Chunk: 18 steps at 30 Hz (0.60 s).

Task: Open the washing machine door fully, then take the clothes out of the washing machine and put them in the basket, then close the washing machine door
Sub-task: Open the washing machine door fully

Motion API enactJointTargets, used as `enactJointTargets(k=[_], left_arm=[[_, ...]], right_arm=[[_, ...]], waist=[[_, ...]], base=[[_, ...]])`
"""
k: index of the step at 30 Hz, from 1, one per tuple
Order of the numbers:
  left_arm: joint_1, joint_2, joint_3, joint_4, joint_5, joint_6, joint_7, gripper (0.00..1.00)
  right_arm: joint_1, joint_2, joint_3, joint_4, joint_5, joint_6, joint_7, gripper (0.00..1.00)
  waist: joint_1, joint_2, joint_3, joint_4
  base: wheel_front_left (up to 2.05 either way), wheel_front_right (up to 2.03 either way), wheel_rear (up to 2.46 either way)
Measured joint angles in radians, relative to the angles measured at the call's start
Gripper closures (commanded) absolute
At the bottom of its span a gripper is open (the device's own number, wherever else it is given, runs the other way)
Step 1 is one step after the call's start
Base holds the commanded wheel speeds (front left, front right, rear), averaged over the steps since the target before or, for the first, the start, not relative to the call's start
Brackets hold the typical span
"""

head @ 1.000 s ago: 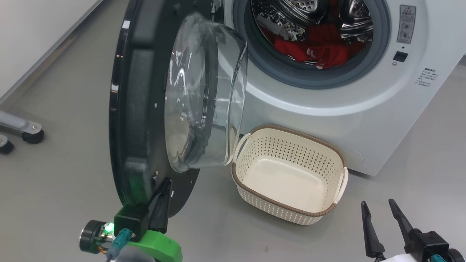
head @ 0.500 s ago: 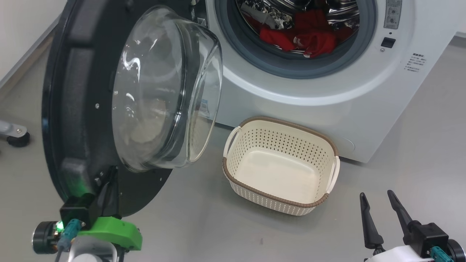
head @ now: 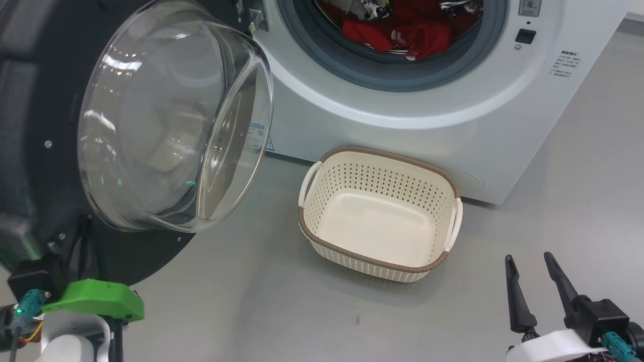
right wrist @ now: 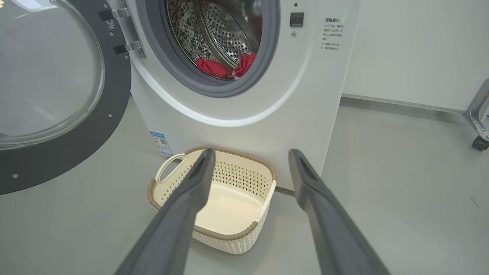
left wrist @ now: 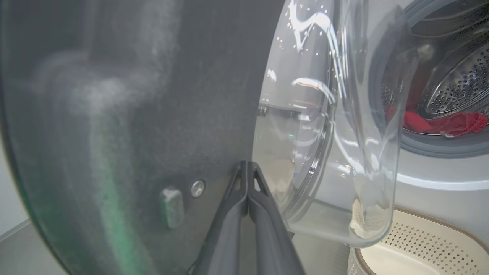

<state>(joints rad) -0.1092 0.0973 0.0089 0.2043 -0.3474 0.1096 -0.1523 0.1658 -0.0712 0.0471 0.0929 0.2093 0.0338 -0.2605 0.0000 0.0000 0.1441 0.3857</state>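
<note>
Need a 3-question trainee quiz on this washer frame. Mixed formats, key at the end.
1. True or false: the basket stands empty on the floor in front of the washing machine.
2. Where are the clothes? A: in the drum. B: in the basket. C: on the floor.
3. Fill in: the left gripper, beside the inner face of the washing machine door, is shut; the right gripper is ___.

Key: 1 true. 2 A. 3 open.
</note>
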Motion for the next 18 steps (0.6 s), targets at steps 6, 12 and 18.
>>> enactJointTargets(k=[6, 12, 18], left_arm=[[-0.051, 0.012, 0.065, 0.045, -0.005, 0.001, -0.008, 1.00], [-0.093, 0.017, 0.123, 0.092, -0.007, 0.001, -0.016, 1.00], [-0.127, 0.048, 0.171, 0.137, -0.007, 0.005, -0.016, 1.00]], right_arm=[[-0.020, -0.002, -0.005, -0.003, 0.000, 0.000, 0.000, 0.00], [-0.031, -0.003, -0.008, -0.001, 0.000, 0.008, 0.000, 0.00], [-0.040, -0.004, -0.007, 0.001, -0.001, 0.009, 0.000, 0.00]], waist=[[0.0000, 0.0000, 0.028, -0.004], [0.0000, 0.0000, 0.044, -0.005], [0.0000, 0.0000, 0.051, -0.008]], base=[[0.00, 0.00, 0.00], [0.00, 0.00, 0.00], [0.00, 0.00, 0.00]])
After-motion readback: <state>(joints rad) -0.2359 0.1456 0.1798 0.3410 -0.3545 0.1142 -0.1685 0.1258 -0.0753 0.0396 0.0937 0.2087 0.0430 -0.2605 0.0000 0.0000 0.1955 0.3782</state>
